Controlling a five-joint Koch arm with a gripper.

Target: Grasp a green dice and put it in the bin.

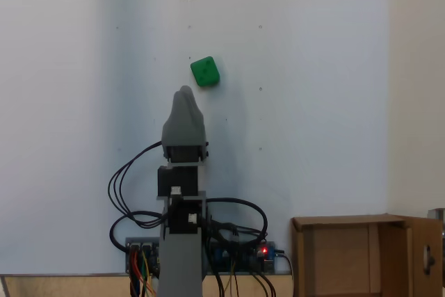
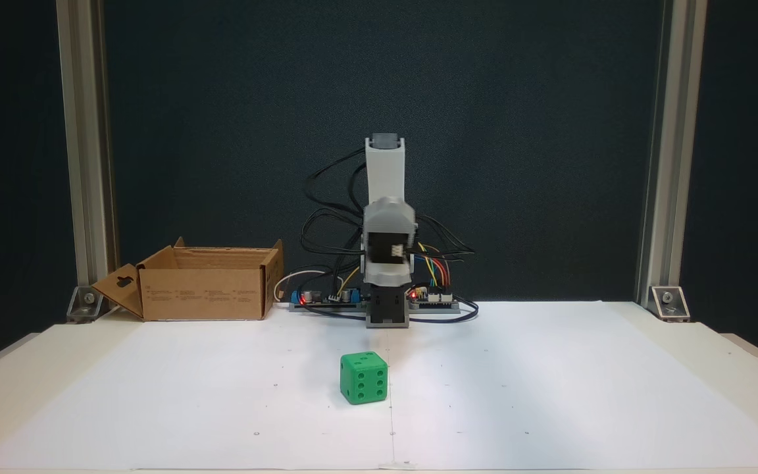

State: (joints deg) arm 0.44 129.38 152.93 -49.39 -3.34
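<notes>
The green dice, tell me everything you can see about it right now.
The green dice is a small bright green cube with rounded corners and dark pips; it looks like plastic. From the front, the two side faces in view show two and six pips, and the top shows at least one. It sits flat on the white sheet, turned so one side mostly faces the front camera. It stands alone in front of the folded arm, with nothing else touching it. In the view from above it shows at.
</notes>
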